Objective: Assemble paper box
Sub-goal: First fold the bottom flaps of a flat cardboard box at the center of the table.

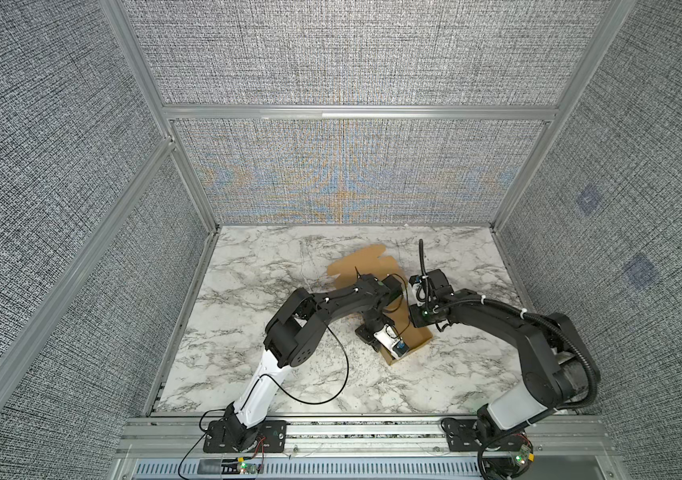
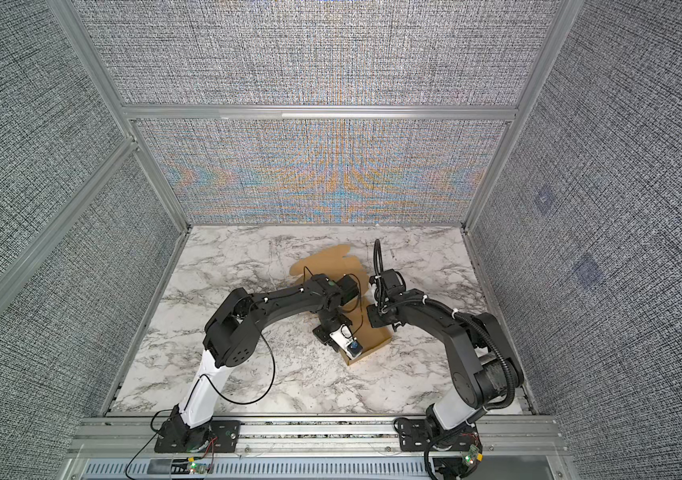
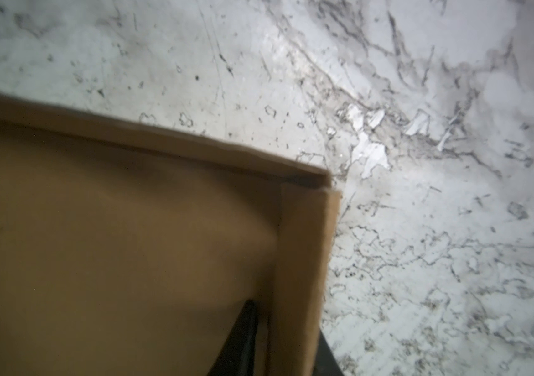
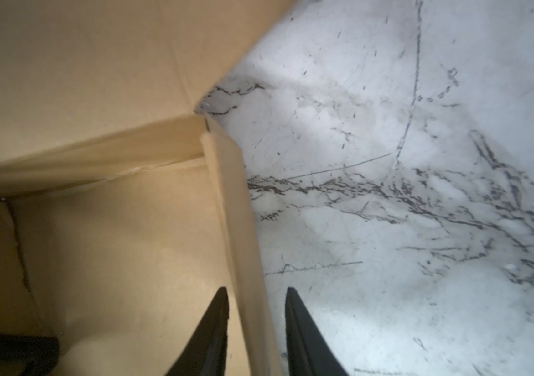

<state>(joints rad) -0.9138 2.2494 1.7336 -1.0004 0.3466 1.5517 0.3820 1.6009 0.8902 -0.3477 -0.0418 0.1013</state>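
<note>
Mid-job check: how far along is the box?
Done: the box walls stand, with corners formed. In hand: left fingers and right fingers each straddle a wall. Left: the lid is still open, not yet folded over or tucked.

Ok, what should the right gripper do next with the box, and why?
Probably close the right gripper on the side wall of the paper box: its fingers straddle that upright wall, one inside, one outside, with a gap showing on the outer side.
</note>
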